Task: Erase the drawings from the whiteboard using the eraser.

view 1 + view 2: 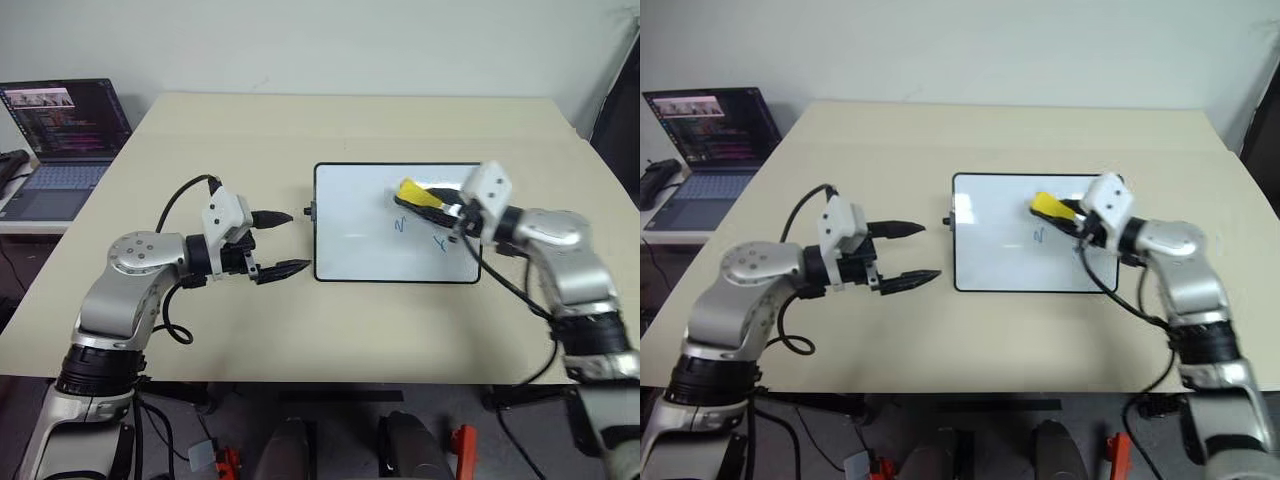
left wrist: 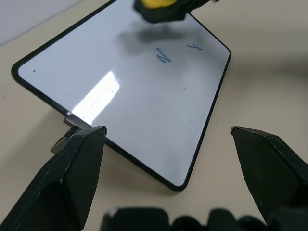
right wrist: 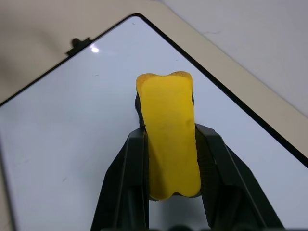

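The eraser [image 3: 168,137] is clamped between the two black fingers of the right gripper [image 1: 452,212], its yellow back facing up and its dark underside turned toward the whiteboard [image 1: 350,250]; its free end projects well past the fingertips, as the right wrist view makes plain. The block is carried over the upper right part of the board, and whether it presses on the surface or hangs just above cannot be told, though a soft shadow is cast just beneath it in the left wrist view. Two of the drawings [image 2: 165,56] are seen intact: a blue squiggle just below and a little inward of the eraser's tip, and a small cross-like mark [image 1: 439,241] beneath the right wrist, nearer the board's lower right corner. The rest of the board, toward the left gripper [image 1: 277,242], is seen bare and glossy, so the erasing is judged to be only partly done at most, with both remaining marks yet to be wiped. The left gripper is held with its fingers spread apart and nothing between them, just beside the board's left short edge, near the small knob [image 2: 67,130], without touching it. A laptop [image 1: 62,140] stands well apart on the far left.
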Controlling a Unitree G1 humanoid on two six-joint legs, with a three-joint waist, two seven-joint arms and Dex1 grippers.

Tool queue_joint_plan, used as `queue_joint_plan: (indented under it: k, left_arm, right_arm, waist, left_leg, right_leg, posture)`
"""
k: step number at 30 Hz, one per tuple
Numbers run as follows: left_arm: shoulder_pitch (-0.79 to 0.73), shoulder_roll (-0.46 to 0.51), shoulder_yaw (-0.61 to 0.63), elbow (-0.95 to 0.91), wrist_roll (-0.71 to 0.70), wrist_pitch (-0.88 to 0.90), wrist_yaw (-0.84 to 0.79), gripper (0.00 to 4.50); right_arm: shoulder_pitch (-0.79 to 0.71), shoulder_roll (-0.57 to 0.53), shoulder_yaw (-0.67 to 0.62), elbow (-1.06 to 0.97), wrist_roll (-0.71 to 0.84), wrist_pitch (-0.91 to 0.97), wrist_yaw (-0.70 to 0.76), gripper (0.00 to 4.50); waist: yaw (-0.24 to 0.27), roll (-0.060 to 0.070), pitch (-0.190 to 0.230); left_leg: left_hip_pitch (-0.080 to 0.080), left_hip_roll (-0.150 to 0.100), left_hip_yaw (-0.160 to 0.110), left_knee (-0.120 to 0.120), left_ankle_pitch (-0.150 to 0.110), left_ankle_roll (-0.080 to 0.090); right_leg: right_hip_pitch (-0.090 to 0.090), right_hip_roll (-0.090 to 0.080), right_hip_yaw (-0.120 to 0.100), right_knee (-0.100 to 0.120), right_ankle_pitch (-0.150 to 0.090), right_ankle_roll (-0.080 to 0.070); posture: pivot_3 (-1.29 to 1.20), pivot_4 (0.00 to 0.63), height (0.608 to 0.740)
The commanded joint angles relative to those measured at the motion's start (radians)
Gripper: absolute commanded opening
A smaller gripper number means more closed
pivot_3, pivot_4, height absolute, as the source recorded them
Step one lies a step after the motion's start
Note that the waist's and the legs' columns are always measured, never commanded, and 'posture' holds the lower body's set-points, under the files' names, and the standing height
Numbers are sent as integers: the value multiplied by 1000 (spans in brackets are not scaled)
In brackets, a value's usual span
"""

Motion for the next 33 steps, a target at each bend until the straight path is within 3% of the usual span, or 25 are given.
queue_joint_plan:
  k: [1,7,15,21,25,33]
  left_arm:
    - [-14,3,10,-26,4,-14,6,4500]
    - [21,7,23,-54,-4,-10,19,4500]
    - [43,22,40,-80,-12,5,30,4500]
    - [43,25,45,-82,-12,9,28,4500]
    - [32,25,43,-78,-12,9,25,4500]
    - [17,22,35,-68,-10,5,19,4500]
  right_arm:
    - [-61,22,24,102,-62,-103,-49,973]
    - [-135,74,79,358,-152,-283,-94,973]
    - [-135,38,91,460,-175,-347,-56,973]
    - [-69,40,138,418,-182,-365,19,972]
    - [108,12,240,243,-180,-291,175,972]
    - [116,11,169,174,-145,-229,111,970]
  waist:
    - [5,0,0]
    - [2,0,0]
    - [-1,-1,-1]
    - [0,-3,-2]
    - [0,-5,-5]
    - [-4,-5,-4]
  left_leg:
    - [0,0,0,0,0,0]
    - [2,0,1,0,0,0]
    - [20,0,0,0,0,0]
    - [25,1,-1,0,0,1]
    - [26,1,-2,0,0,1]
    - [26,1,-2,0,3,5]
  right_leg:
    - [0,0,0,0,0,0]
    - [1,0,1,1,0,0]
    - [20,1,1,-1,0,0]
    - [26,1,0,-1,0,0]
    - [26,1,-1,-1,-1,-1]
    - [27,1,-1,-2,1,3]
  posture:
    - [0,150,740]
    - [0,150,740]
    - [0,150,740]
    - [0,150,740]
    - [0,150,740]
    - [0,150,740]
